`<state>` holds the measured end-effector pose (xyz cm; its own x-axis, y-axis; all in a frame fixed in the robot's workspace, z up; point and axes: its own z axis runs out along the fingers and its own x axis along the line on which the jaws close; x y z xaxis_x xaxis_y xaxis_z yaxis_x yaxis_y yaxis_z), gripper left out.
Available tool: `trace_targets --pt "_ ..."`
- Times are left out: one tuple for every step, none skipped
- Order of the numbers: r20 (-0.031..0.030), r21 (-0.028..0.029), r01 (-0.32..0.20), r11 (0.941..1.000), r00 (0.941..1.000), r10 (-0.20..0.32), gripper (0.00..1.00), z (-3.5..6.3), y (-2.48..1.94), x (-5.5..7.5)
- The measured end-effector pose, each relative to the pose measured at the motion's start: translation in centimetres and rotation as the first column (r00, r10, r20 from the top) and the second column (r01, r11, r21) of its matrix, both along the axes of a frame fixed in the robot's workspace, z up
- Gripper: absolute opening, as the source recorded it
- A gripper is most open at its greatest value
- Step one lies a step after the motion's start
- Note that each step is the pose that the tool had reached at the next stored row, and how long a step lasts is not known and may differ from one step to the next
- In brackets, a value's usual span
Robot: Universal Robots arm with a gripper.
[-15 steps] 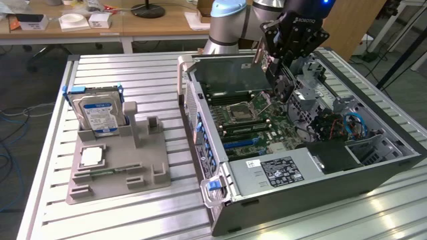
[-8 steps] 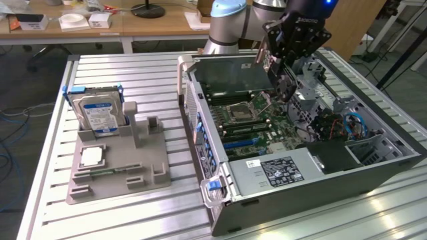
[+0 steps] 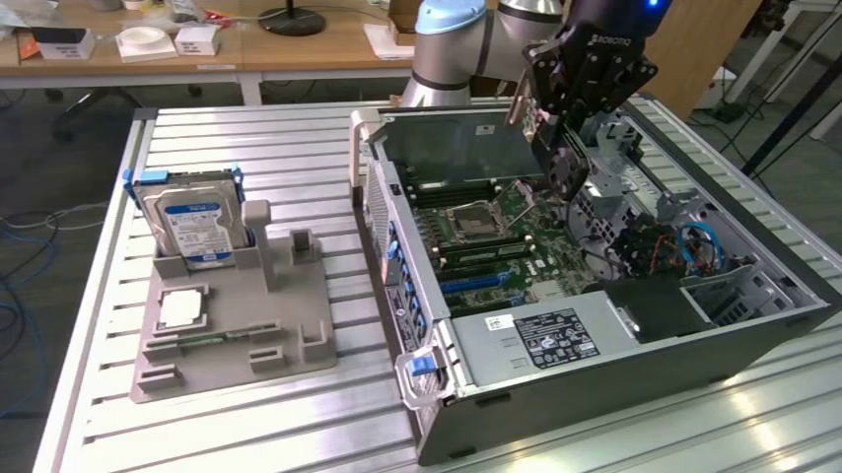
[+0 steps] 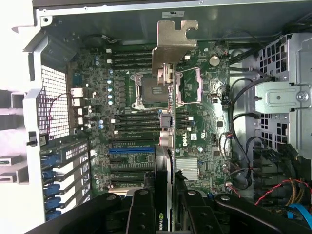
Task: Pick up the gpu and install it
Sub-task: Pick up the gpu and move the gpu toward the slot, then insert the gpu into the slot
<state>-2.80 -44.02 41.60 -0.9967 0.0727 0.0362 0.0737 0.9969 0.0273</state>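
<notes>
Gpu [image 3: 460,148] (in jaws) over case's [image 3: 632,379] motherboard [image 3: 516,241]

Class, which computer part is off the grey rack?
The graphics card, clamped in the jaws over the open case; the hard drive and processor chip sit in the rack.

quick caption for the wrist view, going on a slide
Claw gripping the gpu edge-on over the motherboard inside the open computer case

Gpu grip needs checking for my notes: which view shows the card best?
The exterior view: the gpu shows its broad black face, held by the gripper over the open computer case. The wrist view shows it edge-on, with its silvery bracket.
</notes>
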Motion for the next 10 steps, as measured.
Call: trace_targets --pt "-0.0001 -0.0001 0.000 1.0000 1.0000 0.000 0.26 0.00 0.00 -0.04" --pt "0.0005 0.0001 0.000 1.0000 1.0000 0.000 0.26 -0.01 0.00 -0.24" --pt "0.0007 0.0001 0.000 1.0000 1.0000 0.000 0.26 -0.01 0.01 -0.35" --pt "0.0008 -0.0001 0.000 1.0000 1.0000 0.000 0.26 -0.01 0.01 -0.38" --pt "0.0008 -0.0002 0.000 1.0000 1.0000 0.000 0.26 -0.01 0.00 -0.38" --pt "0.0008 0.0000 0.000 1.0000 1.0000 0.000 0.26 -0.01 0.00 -0.38" --pt "0.0008 -0.0001 0.000 1.0000 1.0000 0.000 0.26 -0.01 0.00 -0.38" --pt "0.0008 -0.0001 0.000 1.0000 1.0000 0.000 0.26 -0.01 0.00 -0.38" --pt "0.0008 -0.0001 0.000 1.0000 1.0000 0.000 0.26 -0.01 0.00 -0.39" --pt "0.0008 0.0000 0.000 1.0000 1.0000 0.000 0.26 -0.01 0.00 -0.39"
